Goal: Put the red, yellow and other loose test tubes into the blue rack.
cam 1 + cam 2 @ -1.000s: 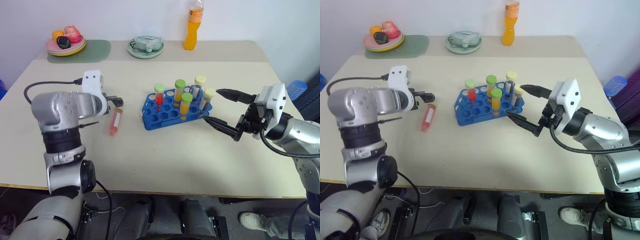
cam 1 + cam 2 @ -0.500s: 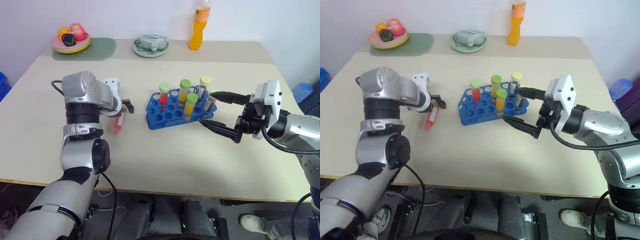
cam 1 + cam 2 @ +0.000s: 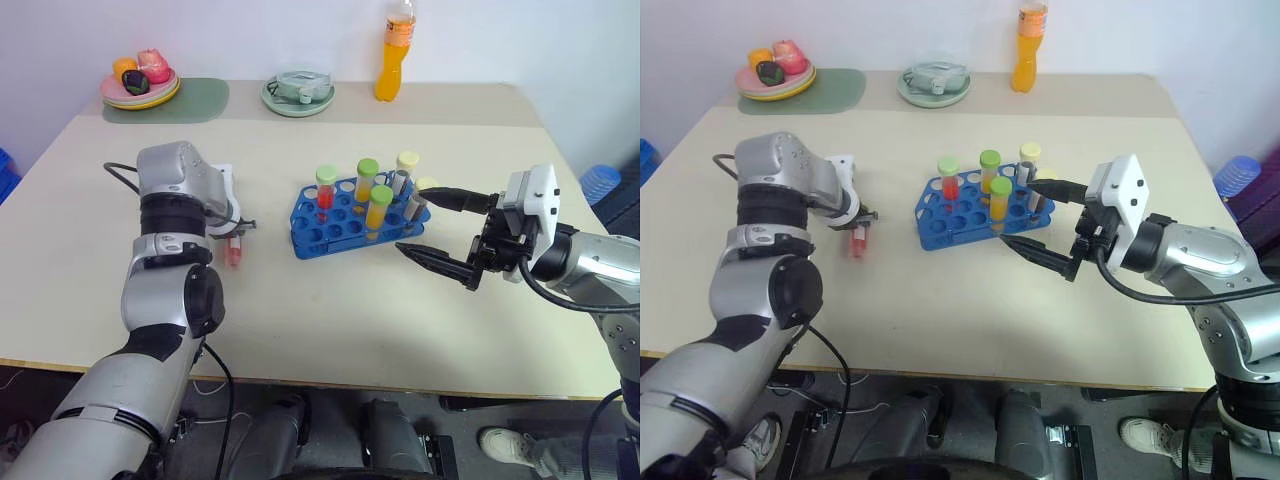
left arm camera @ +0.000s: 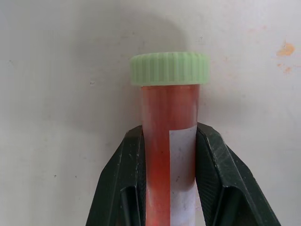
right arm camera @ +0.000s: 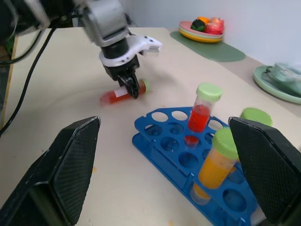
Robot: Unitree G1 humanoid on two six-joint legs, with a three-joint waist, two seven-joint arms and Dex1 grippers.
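The left gripper (image 4: 170,155) pinches the pinkish-red test tube (image 4: 169,141), which lies on the table (image 3: 300,300) beside the blue rack (image 3: 330,225), its pale green cap (image 4: 169,68) clear of the fingers. The right gripper (image 3: 440,230) hovers with its fingers spread wide next to the rack, which holds several capped tubes upright.

A pale beige table (image 3: 330,320) fills the middle of the room, its far edge against a plain white wall (image 3: 250,40). At about eleven o'clock on it a green mat (image 3: 190,100) lies under stacked plates (image 3: 140,95), with a second plate (image 3: 297,95) at twelve and an orange drink bottle (image 3: 392,55) at one. A blue water jug stands on the dark floor at three o'clock, beyond the table's edge.
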